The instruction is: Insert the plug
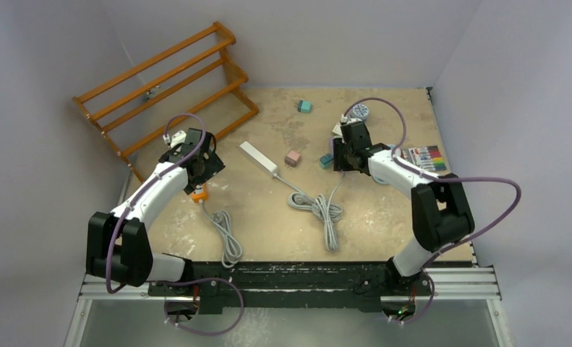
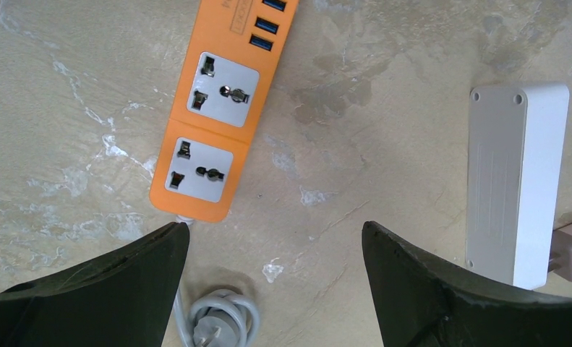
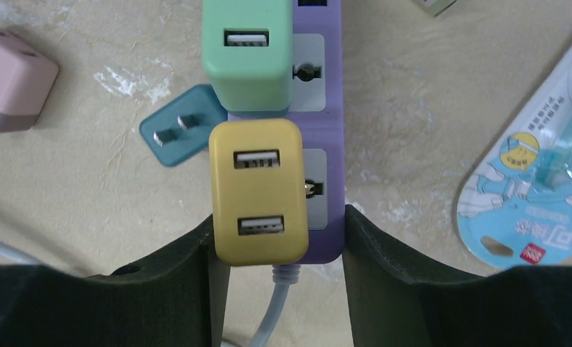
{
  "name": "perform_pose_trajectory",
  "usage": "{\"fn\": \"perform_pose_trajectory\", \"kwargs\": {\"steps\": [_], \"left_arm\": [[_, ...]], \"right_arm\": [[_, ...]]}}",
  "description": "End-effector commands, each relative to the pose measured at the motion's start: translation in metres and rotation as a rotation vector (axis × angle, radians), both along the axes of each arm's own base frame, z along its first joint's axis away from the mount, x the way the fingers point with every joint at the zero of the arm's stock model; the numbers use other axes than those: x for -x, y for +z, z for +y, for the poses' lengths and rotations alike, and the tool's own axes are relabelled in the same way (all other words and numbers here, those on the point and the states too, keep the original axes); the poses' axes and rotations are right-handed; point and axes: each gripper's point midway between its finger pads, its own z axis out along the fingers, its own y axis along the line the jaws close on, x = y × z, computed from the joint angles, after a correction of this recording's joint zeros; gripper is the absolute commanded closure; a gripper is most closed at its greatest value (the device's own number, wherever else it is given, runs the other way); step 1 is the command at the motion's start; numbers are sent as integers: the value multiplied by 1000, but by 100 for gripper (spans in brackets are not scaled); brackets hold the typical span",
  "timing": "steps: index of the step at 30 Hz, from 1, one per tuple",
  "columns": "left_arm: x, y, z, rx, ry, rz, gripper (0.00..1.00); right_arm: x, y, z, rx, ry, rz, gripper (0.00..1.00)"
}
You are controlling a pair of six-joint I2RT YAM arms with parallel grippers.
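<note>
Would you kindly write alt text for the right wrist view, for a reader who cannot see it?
The dark fingers of the right gripper flank the near end of a purple power strip bearing a yellow charger, with a green charger beyond it. A teal plug and a pink charger lie to the left, a blue packet to the right.

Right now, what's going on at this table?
The left tool hangs open by an orange power strip, holding nothing. The right tool straddles a yellow charger sitting on a purple power strip; whether it actually grips is unclear.
</note>
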Motion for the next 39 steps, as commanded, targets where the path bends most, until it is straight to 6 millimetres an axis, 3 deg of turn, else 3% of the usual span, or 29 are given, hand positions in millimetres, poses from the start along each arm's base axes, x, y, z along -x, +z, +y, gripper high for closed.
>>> {"fn": "perform_pose_trajectory", "kwargs": {"steps": [1,9,13,18,33,39], "left_arm": [[-8,5,-1,5,-21,-35,12],[-7,1,-3,10,-29,-26,12],[-6,0,-2,7,-32,-22,12],[-6,-1,-3,9,-33,-18,12],[-5,-5,-5,17,-38,-6,12],[-5,-3,-6,22,-44,-13,12]], "right_arm": [[-28,-4,2,17,14,-22,100],[-52,-33,-10,77,-17,26,100],[-58,-44,-26,101,-52,45,100],[-67,-47,-46,81,-103,49,100],[-113,-53,-63,105,-174,72,100],[-109,-12,-56,24,-199,-8,44]]}}
